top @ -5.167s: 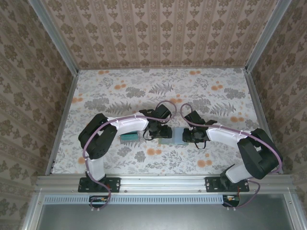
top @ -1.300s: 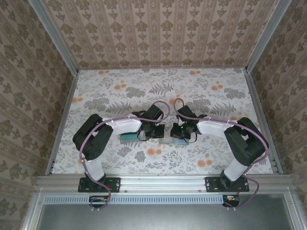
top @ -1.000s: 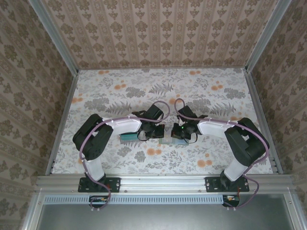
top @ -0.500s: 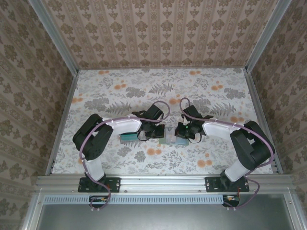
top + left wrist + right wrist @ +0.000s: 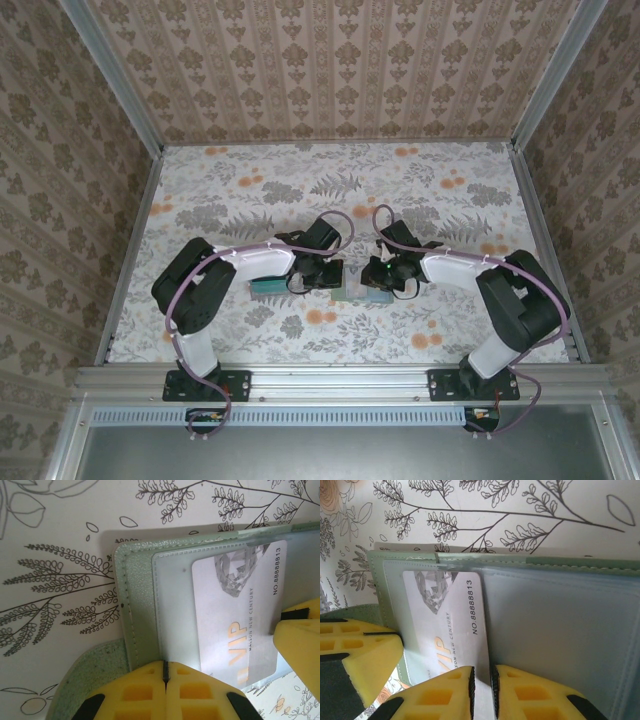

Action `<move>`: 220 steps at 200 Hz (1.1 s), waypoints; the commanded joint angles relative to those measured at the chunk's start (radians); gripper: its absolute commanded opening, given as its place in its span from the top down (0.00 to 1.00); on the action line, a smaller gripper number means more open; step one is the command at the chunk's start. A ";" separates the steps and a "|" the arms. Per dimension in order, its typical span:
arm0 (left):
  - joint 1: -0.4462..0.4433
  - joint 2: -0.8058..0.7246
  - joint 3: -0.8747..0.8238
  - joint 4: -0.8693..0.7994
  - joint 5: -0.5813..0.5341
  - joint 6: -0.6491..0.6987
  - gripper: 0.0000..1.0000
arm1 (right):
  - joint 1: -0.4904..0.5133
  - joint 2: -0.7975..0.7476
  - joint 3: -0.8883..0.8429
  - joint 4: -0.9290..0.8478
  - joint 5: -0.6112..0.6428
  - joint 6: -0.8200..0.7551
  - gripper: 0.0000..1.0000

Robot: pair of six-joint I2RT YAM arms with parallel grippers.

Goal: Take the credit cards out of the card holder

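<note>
The right tool (image 5: 481,679) is clenching on the exposed long edge of a pale grey VIP card (image 5: 445,625), its jaws nearly meeting across the thin plastic. The left tool (image 5: 164,676) is pinching shut on the rim of the grey-green card holder (image 5: 136,605), which is lying open and flat on the floral bench (image 5: 300,190). The card is sitting partway inside a clear sleeve. Being light, stiff and slick, it is likely calling for a firm edge grip and a straight pull, with the soft holder pinned against sliding. One holder and one sleeved card are showing; a teal-topped card pile (image 5: 266,285), count unclear, is lying beside the left arm.
</note>
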 commanded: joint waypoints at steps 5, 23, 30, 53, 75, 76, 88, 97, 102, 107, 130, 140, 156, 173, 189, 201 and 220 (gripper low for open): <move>-0.006 0.016 -0.019 -0.043 -0.013 -0.017 1.00 | 0.002 0.019 -0.001 0.017 -0.038 -0.009 0.79; -0.008 0.018 -0.020 -0.040 -0.012 -0.019 1.00 | 0.002 0.020 -0.007 0.021 -0.044 -0.010 0.79; -0.009 0.019 -0.018 -0.041 -0.010 -0.019 1.00 | 0.002 0.022 -0.007 0.022 -0.045 -0.010 0.80; -0.010 0.020 -0.018 -0.042 -0.012 -0.019 1.00 | 0.002 0.019 -0.014 0.025 -0.036 -0.002 0.88; -0.010 0.016 -0.020 -0.047 -0.018 -0.020 1.00 | 0.001 0.004 -0.020 0.001 -0.010 0.001 0.94; -0.009 0.016 -0.019 -0.047 -0.018 -0.020 1.00 | 0.001 0.003 -0.021 0.001 -0.009 0.001 0.94; -0.008 0.016 -0.020 -0.053 -0.021 -0.018 1.00 | -0.003 -0.008 -0.031 -0.005 0.001 0.000 0.95; -0.007 0.016 -0.019 -0.057 -0.024 -0.018 1.00 | -0.006 -0.018 -0.040 -0.008 0.010 -0.002 0.97; -0.006 0.015 -0.018 -0.060 -0.026 -0.018 1.00 | -0.009 -0.023 -0.046 -0.010 0.012 -0.001 0.97; -0.006 0.014 -0.019 -0.060 -0.027 -0.018 1.00 | -0.012 -0.028 -0.053 -0.009 0.013 -0.003 0.97; 0.000 0.008 -0.023 -0.066 -0.030 -0.018 1.00 | -0.028 -0.055 -0.087 -0.010 0.021 -0.002 1.00; 0.003 0.006 -0.025 -0.067 -0.030 -0.017 1.00 | -0.035 -0.072 -0.100 -0.011 0.026 -0.003 1.00; 0.003 0.003 -0.026 -0.068 -0.030 -0.015 1.00 | -0.050 -0.105 -0.113 -0.017 0.032 -0.010 1.00; 0.005 0.004 -0.023 -0.071 -0.029 -0.011 1.00 | -0.069 -0.143 -0.120 -0.030 0.033 -0.023 1.00; 0.006 0.003 -0.020 -0.072 -0.027 -0.010 1.00 | -0.082 -0.172 -0.114 -0.056 0.032 -0.041 1.00; 0.005 0.001 -0.014 -0.074 -0.027 -0.008 1.00 | -0.092 -0.196 -0.112 -0.074 0.030 -0.052 1.00; 0.005 0.002 -0.008 -0.079 -0.029 -0.006 1.00 | -0.105 -0.244 -0.112 -0.105 0.032 -0.068 1.00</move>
